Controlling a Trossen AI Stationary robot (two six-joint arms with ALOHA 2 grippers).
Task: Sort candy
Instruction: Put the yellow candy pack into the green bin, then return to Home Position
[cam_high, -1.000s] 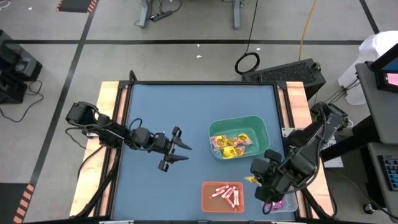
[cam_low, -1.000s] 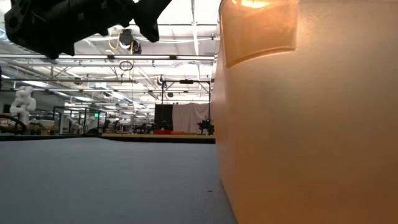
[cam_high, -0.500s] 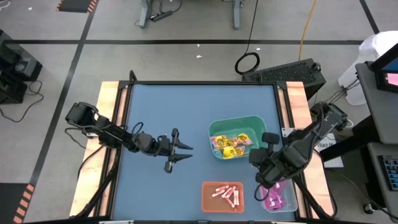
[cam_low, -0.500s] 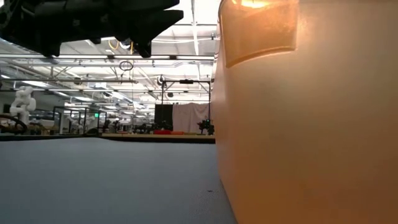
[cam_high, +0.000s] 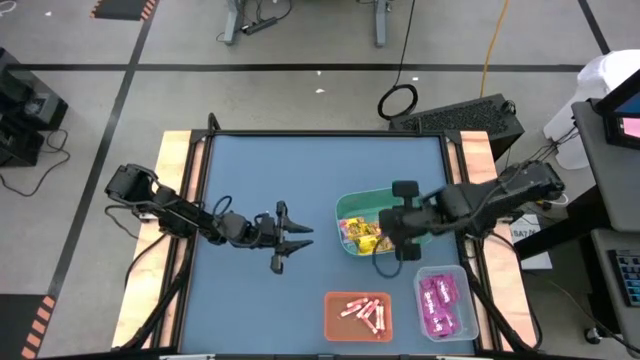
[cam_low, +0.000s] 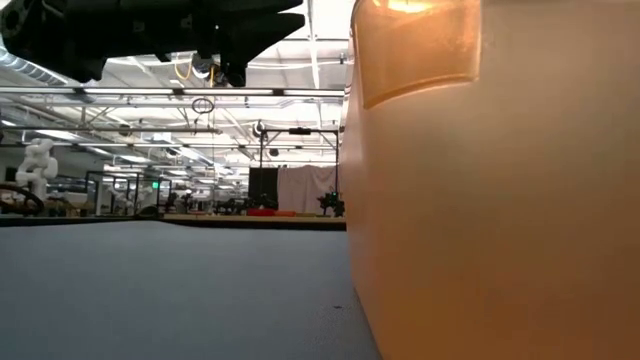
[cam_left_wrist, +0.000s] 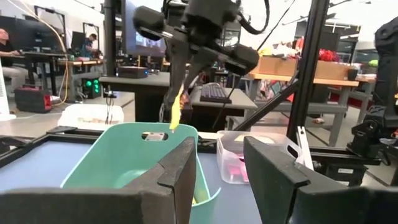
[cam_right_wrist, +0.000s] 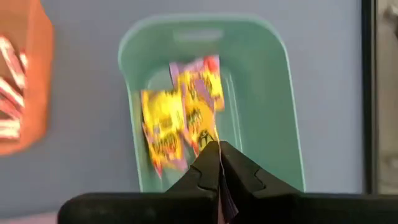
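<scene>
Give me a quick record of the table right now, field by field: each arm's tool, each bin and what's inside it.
right tool: above the green bin, shut on a yellow packet
left tool: open, holding nothing, over bare blue table left of the bins
green bin: yellow packets
orange bin: pink-white sticks
clear bin: magenta packets
loose candy on table: none visible
</scene>
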